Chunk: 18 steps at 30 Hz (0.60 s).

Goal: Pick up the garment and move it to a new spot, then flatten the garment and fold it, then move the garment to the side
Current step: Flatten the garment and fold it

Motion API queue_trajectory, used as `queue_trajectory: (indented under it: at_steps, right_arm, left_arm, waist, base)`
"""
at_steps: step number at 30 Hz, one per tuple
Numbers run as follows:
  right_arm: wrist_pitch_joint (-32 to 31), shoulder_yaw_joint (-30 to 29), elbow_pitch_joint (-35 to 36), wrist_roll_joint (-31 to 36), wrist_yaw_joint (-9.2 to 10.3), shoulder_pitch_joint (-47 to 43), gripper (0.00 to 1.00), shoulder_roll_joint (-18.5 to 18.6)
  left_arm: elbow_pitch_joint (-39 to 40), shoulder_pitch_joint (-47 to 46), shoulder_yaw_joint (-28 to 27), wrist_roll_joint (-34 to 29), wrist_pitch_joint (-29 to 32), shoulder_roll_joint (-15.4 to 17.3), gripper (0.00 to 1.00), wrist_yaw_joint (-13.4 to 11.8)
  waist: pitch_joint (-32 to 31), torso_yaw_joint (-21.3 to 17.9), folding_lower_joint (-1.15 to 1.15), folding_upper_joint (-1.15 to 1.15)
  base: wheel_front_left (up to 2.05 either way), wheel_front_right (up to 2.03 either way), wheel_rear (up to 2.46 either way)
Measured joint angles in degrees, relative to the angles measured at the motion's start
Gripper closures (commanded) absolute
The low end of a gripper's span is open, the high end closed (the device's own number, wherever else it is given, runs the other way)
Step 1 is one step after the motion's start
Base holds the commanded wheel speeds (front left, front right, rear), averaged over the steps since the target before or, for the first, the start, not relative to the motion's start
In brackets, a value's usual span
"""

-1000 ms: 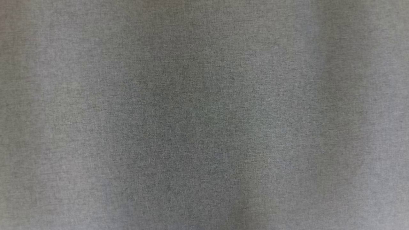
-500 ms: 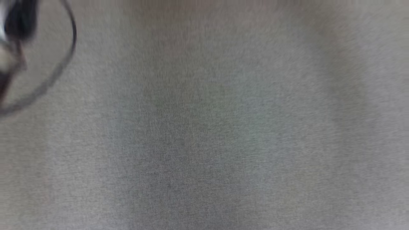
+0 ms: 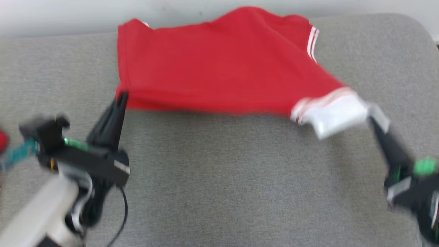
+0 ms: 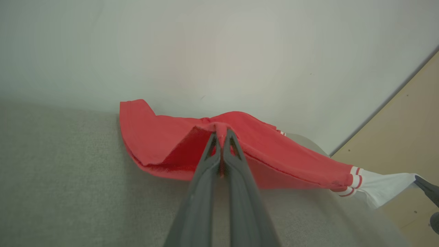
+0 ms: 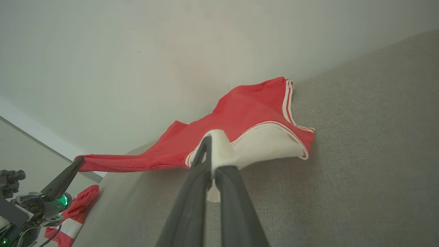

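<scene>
Over the grey fabric surface [image 3: 223,178], a red garment [image 3: 219,68] stretched between two claws
Left claw [image 4: 221,137] clamps a red edge, right claw [image 5: 210,142] the white stripe-trimmed panel; near edge lifted taut, far part resting by the pale wall [image 3: 68,13]

A grey fabric-covered surface [image 3: 219,185] with a rounded far-right corner stands against a pale wall [image 3: 51,13]. 1 red garment [image 3: 212,65] with white striped trim lies across its far half, the back edge close to the wall, the near edge raised clear of the grey cloth
</scene>
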<state>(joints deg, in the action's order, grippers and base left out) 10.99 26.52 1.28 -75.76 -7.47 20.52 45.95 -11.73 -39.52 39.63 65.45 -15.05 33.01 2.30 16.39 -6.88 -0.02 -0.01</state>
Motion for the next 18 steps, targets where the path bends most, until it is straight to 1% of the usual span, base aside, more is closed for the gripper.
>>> queue_trajectory:
  at_steps: [2,5,7,8,10,16,18]
  right_arm:
    - [0.65,-0.27,2.00,0.71,0.01,-7.21,1.00,0.08]
    - [0.64,-0.13,3.61,0.83,0.01,-16.15,1.00,-0.46]
    - [0.11,-0.20,4.11,0.97,0.01,-20.23,1.00,-0.80]
    - [-0.14,-0.38,3.91,1.15,0.01,-22.13,1.00,-1.12]
    - [-1.64,-0.31,3.60,1.24,0.01,-25.29,1.00,-1.62]
    - [-6.02,-1.98,1.42,0.90,0.01,-31.25,1.00,-2.15]
    - [-7.91,-2.01,1.46,0.11,0.01,-33.08,1.00,-2.32]
  left_arm:
    - [1.64,5.45,-2.40,-0.51,0.00,-0.92,1.00,-1.14]
    - [1.77,11.95,-2.82,-2.40,0.00,-1.67,1.00,-1.07]
    - [1.31,15.90,-2.83,-3.03,0.00,-2.56,1.00,-0.80]
    - [0.70,17.20,-2.61,-4.93,0.00,-2.47,1.00,-0.89]
    - [-0.87,19.18,-2.91,-6.89,0.00,-2.47,1.00,-1.32]
    - [-3.47,25.97,-5.39,-12.00,0.00,-4.22,1.00,-2.32]
    - [-3.63,28.61,-6.53,-12.36,0.00,-5.04,1.00,-2.40]
  waist:
    - [-0.70,0.45,-0.01,0.00]
    - [-1.42,1.19,0.01,0.00]
    - [-1.95,1.40,0.01,0.00]
    - [-2.21,1.46,0.01,0.00]
    - [-2.74,1.45,0.01,0.00]
    - [-4.39,0.66,0.02,0.01]
    - [-5.13,0.48,0.02,0.01]
  base:
    - [0.00,0.00,0.00]
    - [0.00,0.00,0.00]
    - [0.00,0.00,0.00]
    - [0.00,0.00,0.00]
    - [0.00,0.00,0.00]
    - [0.00,0.00,0.00]
    - [0.00,0.00,0.00]
